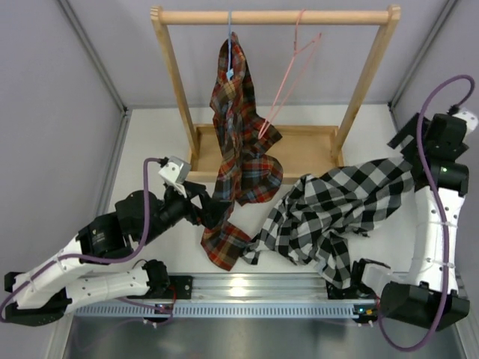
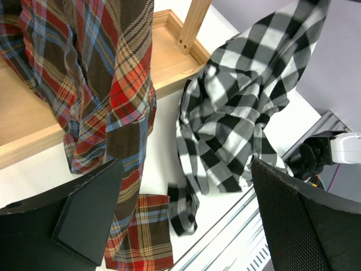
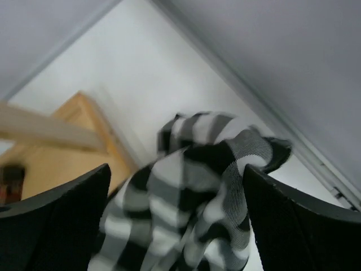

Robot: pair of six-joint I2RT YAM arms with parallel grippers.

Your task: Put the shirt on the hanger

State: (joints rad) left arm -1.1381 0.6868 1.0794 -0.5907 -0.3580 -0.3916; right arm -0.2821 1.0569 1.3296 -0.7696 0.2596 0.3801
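Note:
The black-and-white check shirt [image 1: 337, 209] lies crumpled on the table at centre right, with one end raised toward my right gripper [image 1: 404, 153]. In the right wrist view a bunch of the shirt [image 3: 192, 169] sits between the fingers of the right gripper [image 3: 176, 169], which stand wide apart. The pink wire hanger [image 1: 296, 67] hangs empty and tilted on the rack's rod. My left gripper [image 1: 215, 213] is open and empty, high beside the tartan shirt. In its wrist view the left gripper [image 2: 186, 164] frames the check shirt [image 2: 231, 113].
A wooden rack [image 1: 273, 16] with a tray base [image 1: 299, 146] stands at the back. A red tartan shirt [image 1: 238, 134] hangs from a light blue hanger [image 1: 229, 30] and trails onto the table. A metal rail [image 1: 247, 288] runs along the near edge.

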